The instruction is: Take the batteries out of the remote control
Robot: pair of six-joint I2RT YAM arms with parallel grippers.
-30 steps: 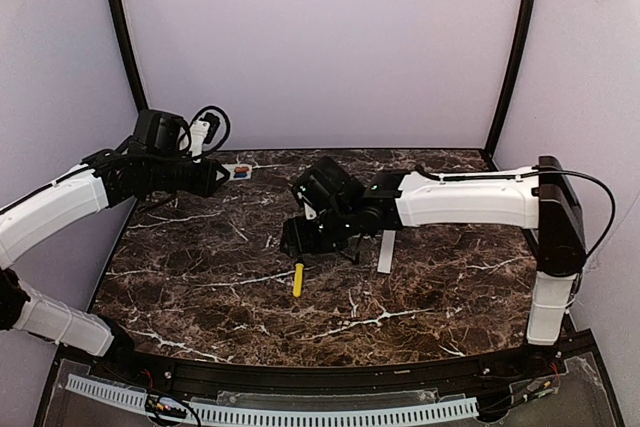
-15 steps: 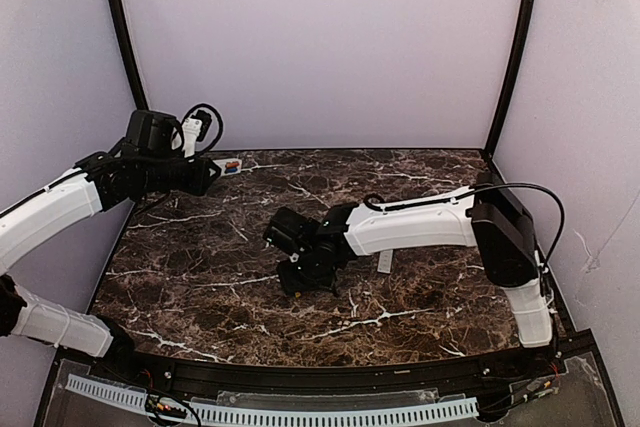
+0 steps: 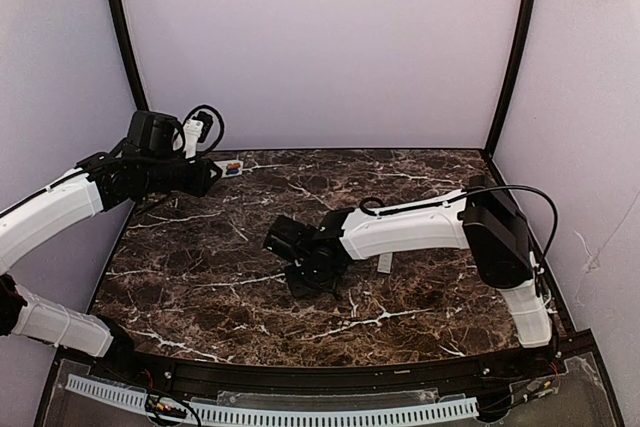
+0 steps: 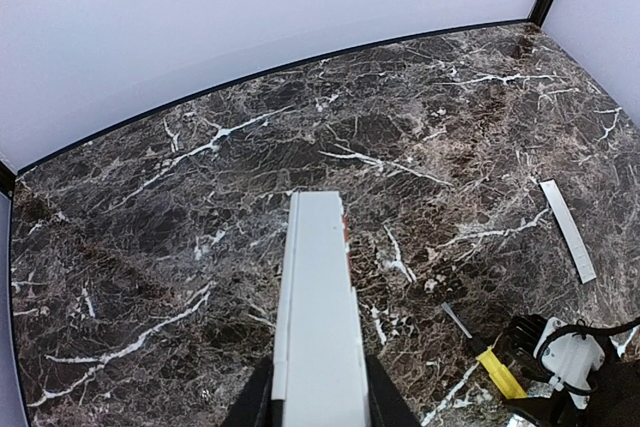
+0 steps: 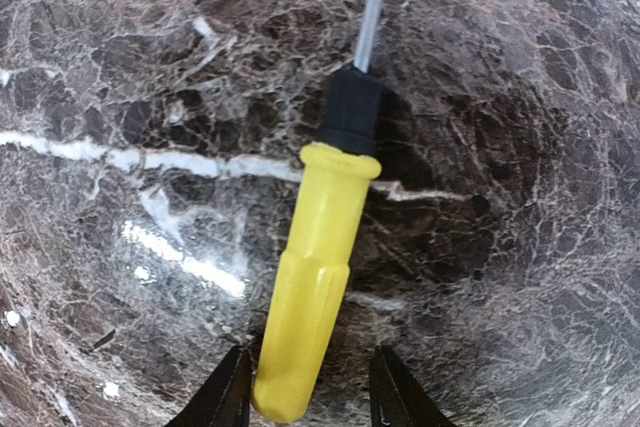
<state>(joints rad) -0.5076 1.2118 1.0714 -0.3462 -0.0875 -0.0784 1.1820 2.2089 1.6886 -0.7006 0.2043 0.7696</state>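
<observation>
My left gripper is shut on the white-grey remote control and holds it above the table's far-left corner. In the top view the remote's free end shows the orange-red and blue batteries seated in it. The left wrist view shows only an orange sliver at the remote's edge. The flat white back cover lies on the table. My right gripper is open and low over the table. Its jaws straddle the butt end of the yellow-handled screwdriver.
The table top is dark brown marble. Purple walls close the back and sides, with black posts at the corners. The right arm's body reaches across the table's middle. The screwdriver and cover also show in the left wrist view.
My right arm has swung down and left and lowered over the screwdriver, which it now hides in the top view. My left gripper has pulled slightly back and left with the remote.
</observation>
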